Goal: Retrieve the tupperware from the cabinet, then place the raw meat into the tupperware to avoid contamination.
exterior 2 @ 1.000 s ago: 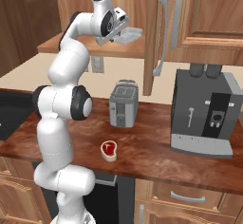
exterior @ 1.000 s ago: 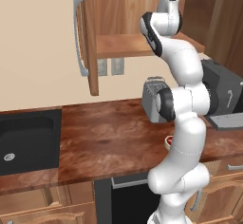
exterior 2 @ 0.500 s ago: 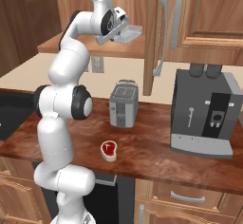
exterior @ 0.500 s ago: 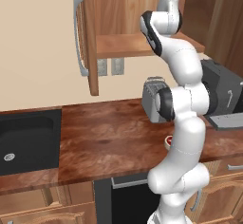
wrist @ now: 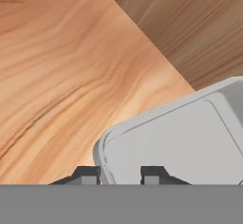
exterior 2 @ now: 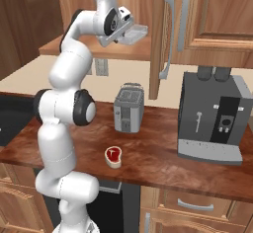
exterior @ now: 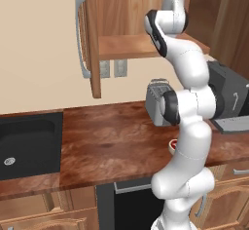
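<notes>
Over the last second our claw (wrist: 117, 174) had narrowed a little around the near wall of the tupperware (exterior 2: 134, 33), and by this moment one finger sat just outside that wall and the other just inside it, so we judged it was gripping the rim. The arm itself had hardly shifted between the earlier views and this one. The tupperware lay on the shelf (exterior 2: 64, 49) of the open cabinet (exterior: 90, 39), near the shelf's front edge and toward its right end as the right base view showed it; whether it was lifted clear of the wood or resting on it we could not tell. The meat (exterior 2: 113, 154) lay down on the surface (exterior 2: 158, 160), in front of the toaster (exterior 2: 128, 109) and toward the front edge. To us the tightening meant the grasp was about set, so the next step would be drawing the tupperware out and down to the surface beside the meat.
</notes>
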Controlling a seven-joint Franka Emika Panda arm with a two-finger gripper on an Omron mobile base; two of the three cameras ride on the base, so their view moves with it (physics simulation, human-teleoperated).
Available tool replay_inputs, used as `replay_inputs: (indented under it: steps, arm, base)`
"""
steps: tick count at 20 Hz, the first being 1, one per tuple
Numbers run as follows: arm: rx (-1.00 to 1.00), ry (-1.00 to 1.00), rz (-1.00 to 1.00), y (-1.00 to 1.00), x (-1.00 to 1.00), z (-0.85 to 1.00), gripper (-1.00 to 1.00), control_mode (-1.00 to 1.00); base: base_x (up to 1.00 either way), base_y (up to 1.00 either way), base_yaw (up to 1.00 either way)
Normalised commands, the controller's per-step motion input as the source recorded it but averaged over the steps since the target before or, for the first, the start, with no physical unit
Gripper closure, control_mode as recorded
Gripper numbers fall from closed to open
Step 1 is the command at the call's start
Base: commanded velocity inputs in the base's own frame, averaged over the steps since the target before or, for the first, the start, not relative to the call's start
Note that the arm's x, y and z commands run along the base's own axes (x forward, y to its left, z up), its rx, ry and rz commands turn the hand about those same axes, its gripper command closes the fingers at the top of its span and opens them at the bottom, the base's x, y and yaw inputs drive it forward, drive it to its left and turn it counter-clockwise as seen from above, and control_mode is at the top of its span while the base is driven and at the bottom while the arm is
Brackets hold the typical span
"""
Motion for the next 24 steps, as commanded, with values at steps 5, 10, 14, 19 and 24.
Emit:
replay_inputs:
  steps: [5,10,14,19,24]
  arm:
    - [0.0,0.06,0.02,0.0,-0.29,0.13,1.0,-1.0]
    - [-0.01,0.08,0.03,0.01,-0.35,0.18,1.0,-1.0]
    - [-0.02,0.08,0.03,0.07,-0.37,0.12,1.0,-1.0]
    - [-0.01,0.02,0.04,0.11,-0.41,0.01,1.0,-1.0]
    - [0.0,-0.02,0.05,0.11,-0.55,-0.07,1.0,-1.0]
  base:
    - [0.0,0.0,0.0]
    - [0.0,0.0,0.0]
    - [0.0,0.0,0.0]
    - [0.0,0.0,0.0]
    - [0.0,0.0,0.0]
